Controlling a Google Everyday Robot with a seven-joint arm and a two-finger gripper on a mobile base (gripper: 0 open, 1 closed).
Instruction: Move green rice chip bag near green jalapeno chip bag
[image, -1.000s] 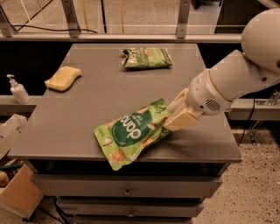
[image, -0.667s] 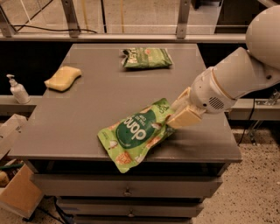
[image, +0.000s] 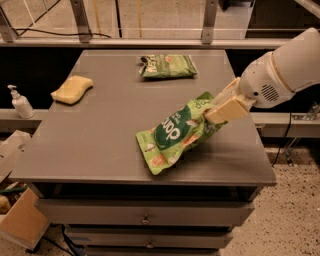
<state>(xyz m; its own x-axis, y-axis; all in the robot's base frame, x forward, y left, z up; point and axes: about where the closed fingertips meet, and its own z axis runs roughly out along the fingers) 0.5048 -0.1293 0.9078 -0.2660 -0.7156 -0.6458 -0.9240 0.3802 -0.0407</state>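
Observation:
The green rice chip bag (image: 175, 134), a lime-green pouch with a dark round logo, hangs tilted over the front right part of the grey table (image: 100, 130). Its lower corner is near the table's front edge. My gripper (image: 215, 114) is shut on the bag's upper right end and holds it lifted. The green jalapeno chip bag (image: 167, 66), smaller and duller green, lies flat at the back middle of the table, well away from the pouch.
A yellow sponge (image: 72, 89) lies at the left of the table. A white pump bottle (image: 20, 102) stands on a ledge to the left. Drawers (image: 145, 215) sit under the table; a cardboard box (image: 22, 222) is at lower left.
My gripper has carried the rice chip bag to the right and a little upward; the bag's lower end no longer hangs over the front edge.

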